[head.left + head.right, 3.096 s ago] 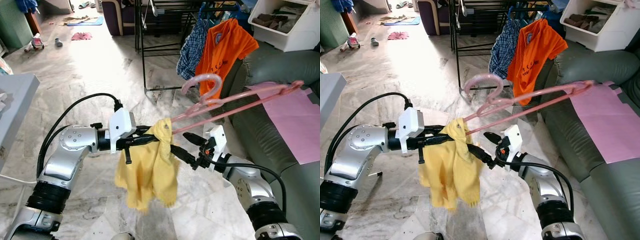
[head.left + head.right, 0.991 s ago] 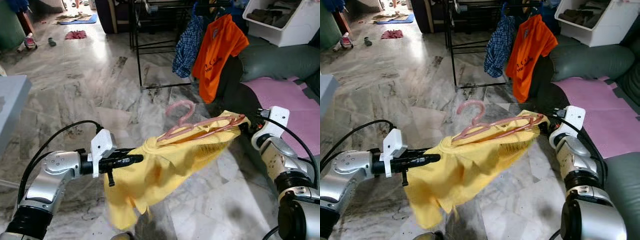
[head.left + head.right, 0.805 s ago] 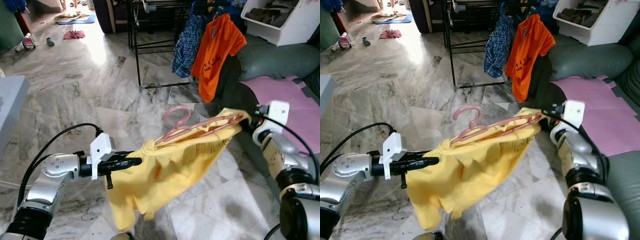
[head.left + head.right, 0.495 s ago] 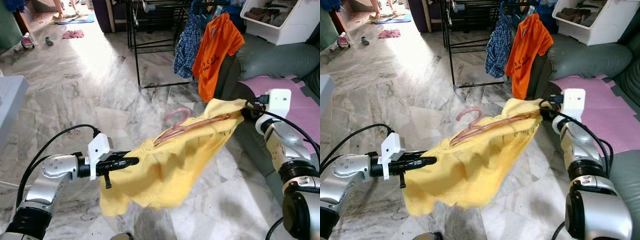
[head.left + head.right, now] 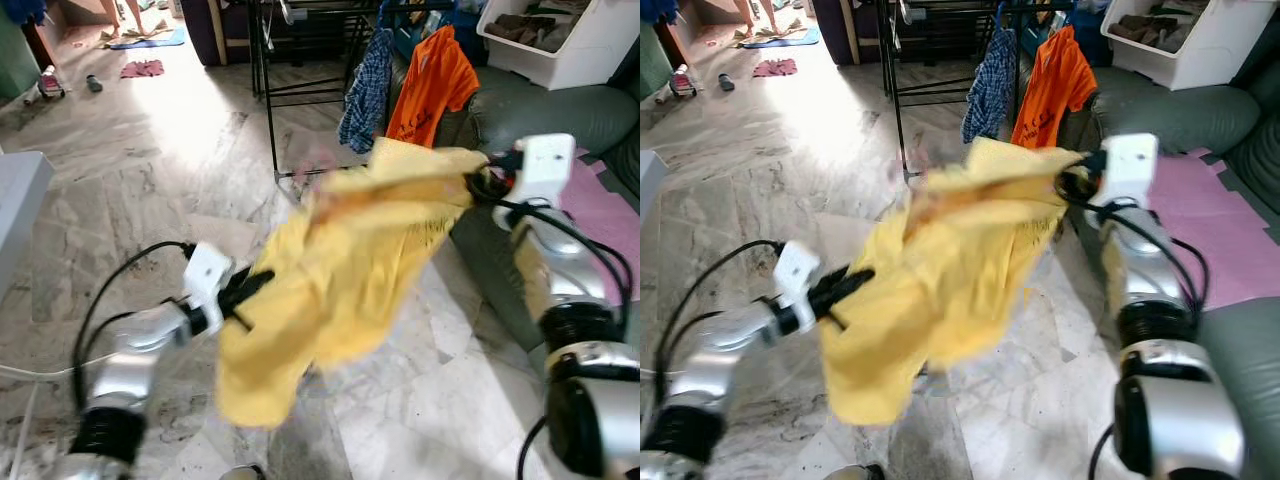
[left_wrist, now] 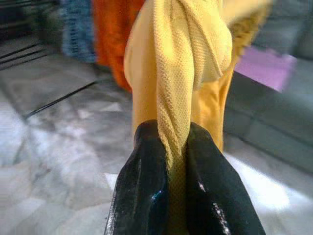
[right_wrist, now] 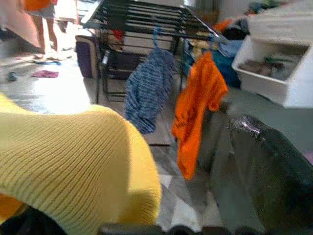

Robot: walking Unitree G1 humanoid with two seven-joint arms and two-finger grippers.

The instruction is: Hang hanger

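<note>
Here, marble floor (image 5: 150, 160) — black drying rack (image 5: 300, 40), grey sofa (image 5: 540, 110), pink mat (image 5: 600, 195).

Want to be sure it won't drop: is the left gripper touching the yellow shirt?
Touching. The left wrist view shows the left gripper pinching a fold of the yellow shirt between both fingers.

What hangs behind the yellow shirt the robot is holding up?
Behind the yellow shirt, an orange shirt and a blue checked shirt hang on the black drying rack. The yellow shirt covers the orange shirt's lower part.
</note>
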